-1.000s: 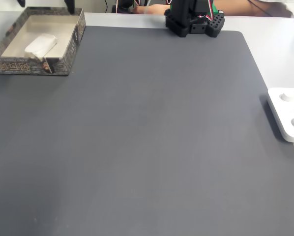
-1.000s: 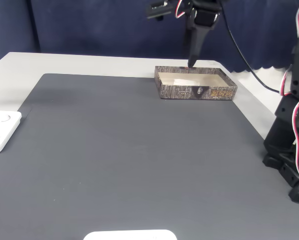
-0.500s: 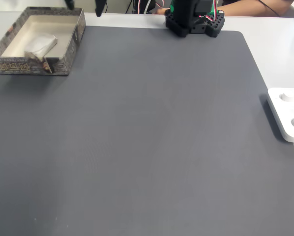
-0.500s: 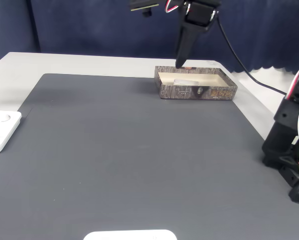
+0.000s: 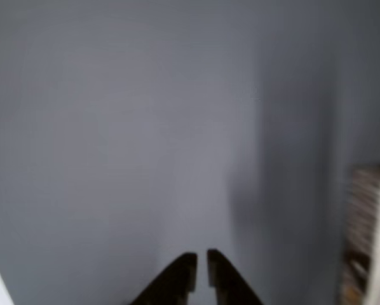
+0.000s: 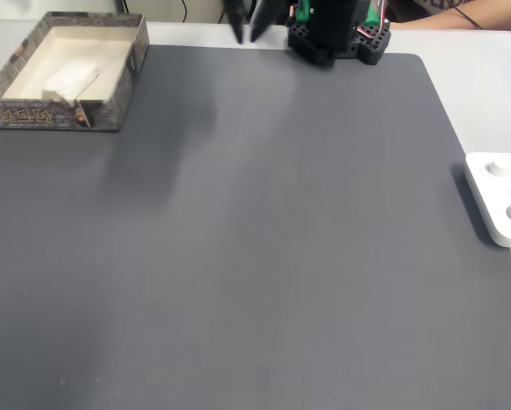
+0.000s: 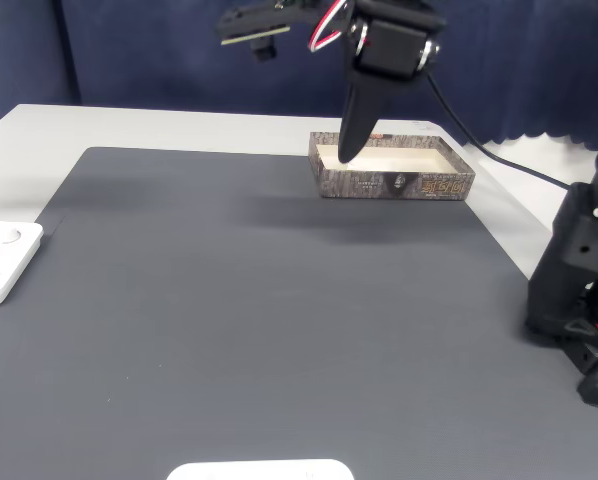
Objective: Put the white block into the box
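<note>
The white block (image 6: 70, 79) lies inside the box (image 6: 55, 115) at the mat's far left corner, resting on the cream floor. The same box (image 7: 394, 185) stands at the far right of the mat in a fixed view, and its blurred edge (image 5: 366, 222) shows at the right of the other view. My gripper (image 7: 346, 155) hangs above the mat just left of the box, dark fingers together with nothing between them. It appears blurred at the top of a fixed view (image 6: 247, 21), well right of the box. In the other view the gripper (image 5: 201, 257) points over bare mat.
A dark grey mat (image 6: 264, 239) covers the table. A flat white device (image 6: 503, 196) lies at its right edge, seen as (image 7: 4, 260) from the other side. The arm's black base (image 6: 341, 34) stands at the mat's far edge. A white object (image 7: 259, 470) sits at the near edge.
The gripper has swung away from above the box, out over the mat, and its fingers have come together. The white block stays in the box.
</note>
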Motion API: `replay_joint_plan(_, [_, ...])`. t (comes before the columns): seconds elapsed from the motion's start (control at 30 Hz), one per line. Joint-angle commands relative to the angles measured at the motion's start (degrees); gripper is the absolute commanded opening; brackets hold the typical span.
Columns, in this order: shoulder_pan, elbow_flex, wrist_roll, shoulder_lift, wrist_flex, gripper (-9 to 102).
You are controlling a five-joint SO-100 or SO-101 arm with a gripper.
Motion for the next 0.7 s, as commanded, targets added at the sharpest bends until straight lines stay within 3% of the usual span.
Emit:
replay_joint_plan(0.0, [-10.0, 3.8, -4.8, 5.6, -3.9, -2])
replay_joint_plan(0.27, [-21.0, 19.5, -8.8, 14.9, -12.3, -2])
replay_joint_plan(0.67, [-23.6, 44.6, -10.7, 38.3, -20.7, -2])
